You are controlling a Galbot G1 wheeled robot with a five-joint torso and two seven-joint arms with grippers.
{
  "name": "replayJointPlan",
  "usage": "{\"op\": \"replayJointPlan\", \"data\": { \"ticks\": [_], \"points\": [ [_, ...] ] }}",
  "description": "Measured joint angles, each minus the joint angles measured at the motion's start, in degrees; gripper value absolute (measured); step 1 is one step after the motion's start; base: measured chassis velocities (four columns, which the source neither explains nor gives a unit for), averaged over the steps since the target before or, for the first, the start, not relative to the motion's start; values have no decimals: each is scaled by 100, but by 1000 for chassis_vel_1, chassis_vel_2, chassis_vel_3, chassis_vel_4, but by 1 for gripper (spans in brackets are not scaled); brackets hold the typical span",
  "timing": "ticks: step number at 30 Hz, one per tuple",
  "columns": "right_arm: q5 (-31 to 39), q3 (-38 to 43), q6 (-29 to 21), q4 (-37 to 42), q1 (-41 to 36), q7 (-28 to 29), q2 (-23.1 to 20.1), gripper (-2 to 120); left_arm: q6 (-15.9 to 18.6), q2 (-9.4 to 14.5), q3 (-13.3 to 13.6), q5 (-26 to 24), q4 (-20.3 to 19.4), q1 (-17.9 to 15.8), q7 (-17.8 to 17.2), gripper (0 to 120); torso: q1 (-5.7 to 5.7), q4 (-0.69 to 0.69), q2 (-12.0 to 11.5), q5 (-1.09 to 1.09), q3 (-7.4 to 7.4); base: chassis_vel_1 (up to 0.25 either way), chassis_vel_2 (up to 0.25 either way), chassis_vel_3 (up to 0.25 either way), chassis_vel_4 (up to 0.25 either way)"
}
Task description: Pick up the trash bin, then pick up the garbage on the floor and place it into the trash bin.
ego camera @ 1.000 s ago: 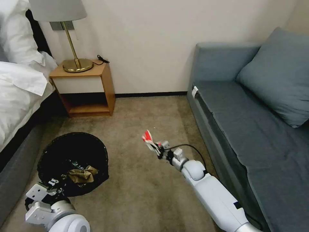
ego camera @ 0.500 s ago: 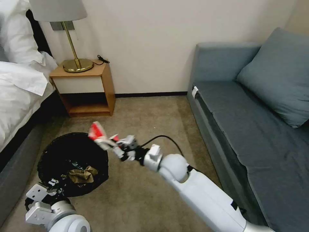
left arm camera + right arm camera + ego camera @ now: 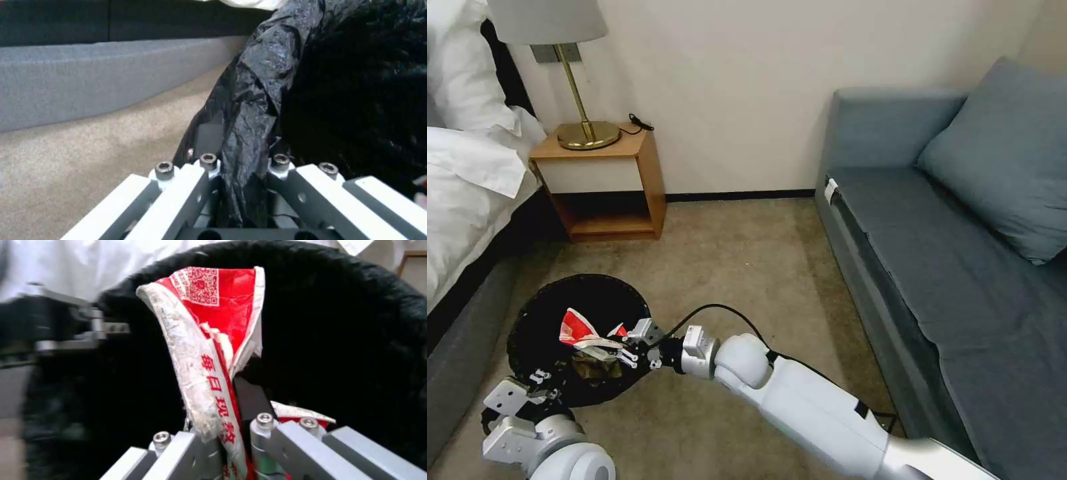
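Note:
The trash bin, lined with a crinkled black bag, sits low at the left by the bed. My left gripper is shut on its near rim; the left wrist view shows the black bag pinched between the jaws. My right gripper reaches over the bin's opening, shut on a red-and-white packet. In the right wrist view the packet stands up from the jaws against the bin's dark inside. A crumpled brown paper bag lies inside the bin under the right gripper.
A grey bed base with white bedding runs along the left. A wooden nightstand with a brass lamp stands by the wall. A blue-grey sofa takes up the right side. Bare carpet lies between them.
My right arm has swung left across the carpet with the red-and-white packet, from mid-floor to over the bin's opening. The left gripper and the bin have stayed put.

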Motion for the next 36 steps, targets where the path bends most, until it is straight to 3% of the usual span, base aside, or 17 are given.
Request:
{"op": "replayJointPlan", "data": {
  "ticks": [10,13,16,18,23,25,31,34,36],
  "points": [
    [-30,60,51,-348,175,11,116,11,0,0,-21,-19,66,-51,1,0,0,0,0,1,0,0,0,0,0],
    [-27,62,51,-331,168,15,114,23,0,0,-22,-21,90,-78,2,0,0,0,0,1,0,0,0,0,0],
    [-27,62,51,-329,168,15,114,27,0,0,-21,-21,91,-81,2,0,0,0,0,1,0,0,0,0,0],
    [-27,68,51,-314,167,17,97,42,0,0,-22,-22,109,-86,3,0,0,0,0,1,0,0,0,0,0],
    [-27,83,51,-305,161,18,78,56,0,0,-30,-24,114,-90,3,0,0,0,0,1,0,0,0,0,0],
    [-23,91,51,-292,159,20,64,68,0,0,-24,-24,114,-90,3,0,0,0,0,1,0,0,0,0,0],
    [-20,94,49,-290,158,25,32,83,1,0,-22,-24,111,-88,3,0,0,0,0,1,0,0,0,0,0],
    [-19,90,48,-276,154,28,15,98,1,0,-26,-24,98,-77,3,0,0,0,0,1,0,0,0,0,0],
    [-19,90,47,-264,146,28,12,99,1,0,-26,-24,91,-73,3,0,0,0,0,1,0,0,0,0,0]
  ]
}}
